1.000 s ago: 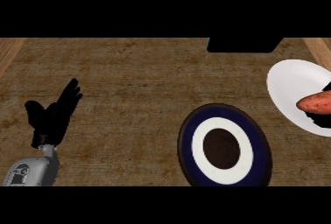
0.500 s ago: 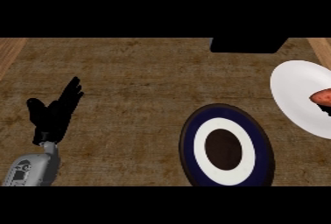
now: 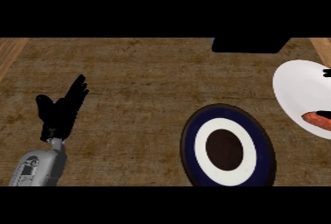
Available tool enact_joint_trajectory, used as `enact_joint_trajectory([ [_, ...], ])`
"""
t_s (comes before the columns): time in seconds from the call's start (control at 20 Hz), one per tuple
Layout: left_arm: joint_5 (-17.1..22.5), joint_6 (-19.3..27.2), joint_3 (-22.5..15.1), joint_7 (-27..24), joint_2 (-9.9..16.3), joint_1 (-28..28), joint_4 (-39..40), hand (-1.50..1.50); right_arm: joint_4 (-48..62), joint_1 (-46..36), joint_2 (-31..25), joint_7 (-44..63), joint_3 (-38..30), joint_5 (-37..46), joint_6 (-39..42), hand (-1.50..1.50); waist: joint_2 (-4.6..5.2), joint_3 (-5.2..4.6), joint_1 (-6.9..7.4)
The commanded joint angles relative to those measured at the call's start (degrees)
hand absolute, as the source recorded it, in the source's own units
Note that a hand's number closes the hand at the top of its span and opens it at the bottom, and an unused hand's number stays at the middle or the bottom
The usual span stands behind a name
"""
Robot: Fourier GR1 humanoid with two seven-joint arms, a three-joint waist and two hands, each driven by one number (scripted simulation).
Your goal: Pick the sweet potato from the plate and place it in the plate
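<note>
At the view's left the left hand [image 3: 61, 111] rests above the brown bench [image 3: 142, 78], its fingers straight and apart, pointing up and holding nothing. To the right of it, well apart, lies the dark blue plate [image 3: 192, 131] with a white ring and a dark centre, and nothing lies in it; judging by the task, this is where the sweet potato came from. A black block [image 3: 249, 43] sits at the bench's far edge, cut off by the top of the view. At the right edge lies the white plate [image 3: 294, 87], partly out of view, and on its lower part the sweet potato [image 3: 317, 120] shows only as an orange-red end, the rest cut off by the edge. A small dark speck near the white plate's upper right may belong to the right hand, but it is too little to tell, so I cannot say how that hand's fingers stand. The step in hand appears to be the place onto the white plate, not yet seen as done. The next move calls for the right hand to open and draw away, leaving the sweet potato on the white plate.
</note>
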Motion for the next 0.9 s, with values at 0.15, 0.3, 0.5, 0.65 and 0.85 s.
enact_joint_trajectory([
  [0.15, -0.39, -0.35, -0.12, -0.64, 0.41, 4.06, -2.44, 0.0, 2.37, -3.62, -0.78, -14.15, -6.25, -8.55, 5.41, -1.5, -0.41, 0.01, -0.36],
  [0.3, 0.32, -0.13, 0.67, 0.55, 0.38, 2.04, -2.62, 0.0, 2.2, -4.15, -2.16, -16.63, -7.69, -12.56, 15.81, -1.5, -0.72, -0.12, -1.65],
  [0.5, 0.6, -0.43, 1.57, 1.29, 1.38, 2.59, -3.43, 0.0, 6.0, -5.73, -4.4, -7.31, -10.29, -16.96, 22.86, -1.5, -0.78, -0.16, -1.54],
  [0.65, -0.42, 0.13, 0.28, 0.22, -0.08, 4.19, -2.51, 0.0, 8.56, -7.05, -5.37, -0.57, -9.21, -17.87, 30.42, -1.5, -0.77, -0.22, -1.67],
  [0.85, -0.44, 0.17, 0.66, 0.14, 0.23, 3.64, -3.5, 0.0, 11.2, -6.01, -9.12, 0.53, -9.98, -20.21, 37.29, -1.5, -0.49, -0.09, -1.2],
])
